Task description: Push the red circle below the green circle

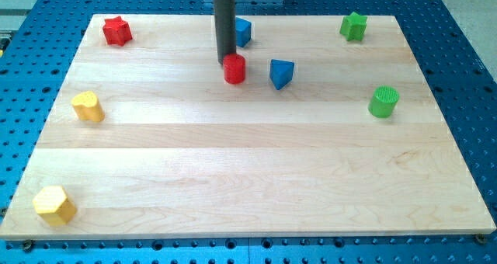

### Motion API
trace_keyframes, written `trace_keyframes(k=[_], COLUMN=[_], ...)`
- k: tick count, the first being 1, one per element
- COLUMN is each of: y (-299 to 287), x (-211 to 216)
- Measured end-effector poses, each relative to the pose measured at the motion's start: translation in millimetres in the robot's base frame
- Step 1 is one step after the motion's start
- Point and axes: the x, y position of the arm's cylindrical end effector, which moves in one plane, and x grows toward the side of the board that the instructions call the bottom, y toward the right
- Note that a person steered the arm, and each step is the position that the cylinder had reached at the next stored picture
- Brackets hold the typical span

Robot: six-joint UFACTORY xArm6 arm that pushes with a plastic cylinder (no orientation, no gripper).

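No brand, label or writing can be read on anything here. The red circle is a short, glossy red cylinder standing upright on the pale wooden board. Taking it as the landmark: my tip sits just at its upper left, touching or nearly so. There is no pincer on this rod, so nothing is open or closed. The blue triangle lies just to its right, another blue block above it, partly behind the rod. The green circle is well to its right and slightly lower. The green star is far upper right, the red star far upper left, the yellow heart-like block far left, the yellow hexagon far lower left
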Motion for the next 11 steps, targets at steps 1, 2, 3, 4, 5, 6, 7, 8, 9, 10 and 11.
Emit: trace_keyframes(k=[1, 2, 3, 4, 5, 6, 7, 8, 9, 10, 11], y=[11, 32, 34, 63, 104, 79, 143, 196, 203, 209, 209], x=[87, 117, 116, 155, 183, 184, 182, 200, 167, 174, 204])
